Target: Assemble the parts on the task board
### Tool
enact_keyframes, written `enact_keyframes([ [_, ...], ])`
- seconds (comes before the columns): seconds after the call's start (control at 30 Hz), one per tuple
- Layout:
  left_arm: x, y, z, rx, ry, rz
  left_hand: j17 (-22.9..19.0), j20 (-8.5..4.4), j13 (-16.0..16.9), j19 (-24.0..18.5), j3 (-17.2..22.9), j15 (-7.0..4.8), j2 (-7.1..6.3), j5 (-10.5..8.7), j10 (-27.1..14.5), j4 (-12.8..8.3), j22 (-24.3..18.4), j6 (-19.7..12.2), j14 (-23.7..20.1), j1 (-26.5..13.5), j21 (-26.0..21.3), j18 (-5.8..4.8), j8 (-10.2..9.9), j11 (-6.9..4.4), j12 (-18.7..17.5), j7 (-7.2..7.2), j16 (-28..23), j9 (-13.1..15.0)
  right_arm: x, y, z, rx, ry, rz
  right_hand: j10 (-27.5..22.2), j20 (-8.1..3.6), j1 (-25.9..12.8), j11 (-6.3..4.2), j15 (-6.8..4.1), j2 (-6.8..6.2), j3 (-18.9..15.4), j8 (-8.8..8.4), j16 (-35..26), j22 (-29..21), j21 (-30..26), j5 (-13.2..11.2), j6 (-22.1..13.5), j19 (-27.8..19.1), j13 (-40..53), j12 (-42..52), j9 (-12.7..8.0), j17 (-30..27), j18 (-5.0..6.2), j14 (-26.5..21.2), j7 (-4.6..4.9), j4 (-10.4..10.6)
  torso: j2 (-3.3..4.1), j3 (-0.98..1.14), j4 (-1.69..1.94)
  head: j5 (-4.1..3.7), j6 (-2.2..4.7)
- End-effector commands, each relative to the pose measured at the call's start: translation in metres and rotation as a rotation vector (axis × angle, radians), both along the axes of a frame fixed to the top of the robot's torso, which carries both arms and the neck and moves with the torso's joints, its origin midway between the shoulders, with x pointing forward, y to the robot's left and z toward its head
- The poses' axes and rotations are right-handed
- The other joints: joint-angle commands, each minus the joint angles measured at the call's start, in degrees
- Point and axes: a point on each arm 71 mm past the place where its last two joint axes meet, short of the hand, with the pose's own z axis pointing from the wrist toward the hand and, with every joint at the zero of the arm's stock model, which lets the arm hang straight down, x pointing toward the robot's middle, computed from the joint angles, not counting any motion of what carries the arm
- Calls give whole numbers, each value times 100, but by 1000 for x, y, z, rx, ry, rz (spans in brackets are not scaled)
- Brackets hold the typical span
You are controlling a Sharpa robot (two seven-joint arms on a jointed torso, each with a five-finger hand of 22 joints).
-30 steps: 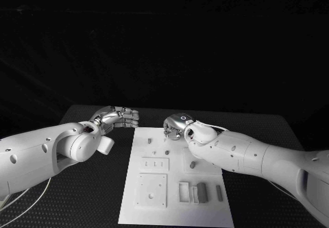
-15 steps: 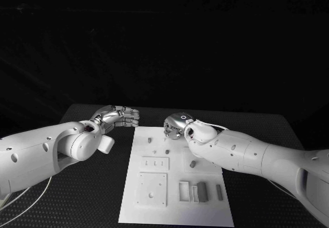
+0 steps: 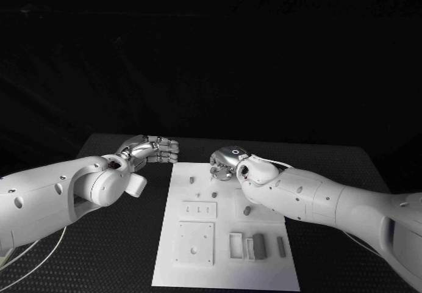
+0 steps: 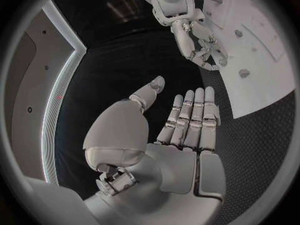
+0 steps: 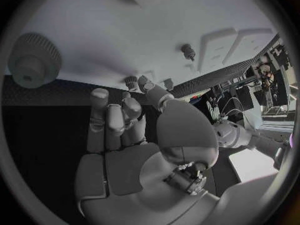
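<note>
Black table point(image 3: 105, 146) against a dark, unlit room.

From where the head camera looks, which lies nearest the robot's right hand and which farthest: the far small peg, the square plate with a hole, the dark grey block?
1. Far small peg, just left of the right hand.
2. Dark grey block, near end, right side.
3. Square plate, near end, left side; close to the block's rank.

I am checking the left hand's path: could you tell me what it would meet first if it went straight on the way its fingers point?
Probably nothing close: the left hand points over bare black table, with the board off to one side and the right hand farther ahead, slightly off line. Depth is unclear.
</note>
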Motion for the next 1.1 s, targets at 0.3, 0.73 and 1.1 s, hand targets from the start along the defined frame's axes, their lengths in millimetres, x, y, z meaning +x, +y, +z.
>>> enact_keyframes([
  [0.3,0,-1,2,-9,-4,-14,6,6,-10,51,-33,8,8,-26,21,4,-10,46,36,-62,-40,84,-39,10,-29,230,-36,-8,-2,-5,2,24,-18,-1,-2,-31,-4,51,58,-59,10,-21,-5,77,-40,17,-46,18,-9,-17,-13,10,179,2,13,34,1,8,0,0,24],
  [0.73,2,12,3,-8,-23,22,8,6,-10,51,-41,8,-6,-27,22,1,-12,45,37,-64,-45,83,-43,9,-36,234,-42,-12,-6,-23,29,119,22,-14,42,-39,-32,45,54,-136,21,3,20,78,-31,17,6,63,29,52,-15,70,179,67,6,70,7,25,-34,19,166],
  [1.1,6,19,3,-6,-36,41,11,5,-9,55,-41,7,0,-25,32,0,-13,53,41,-57,-48,84,-41,5,-36,226,-45,-13,-4,-66,55,128,104,-38,60,-38,-146,42,51,-321,-5,6,30,76,-38,16,17,79,51,98,-24,67,179,72,3,153,3,77,-111,34,230],
])
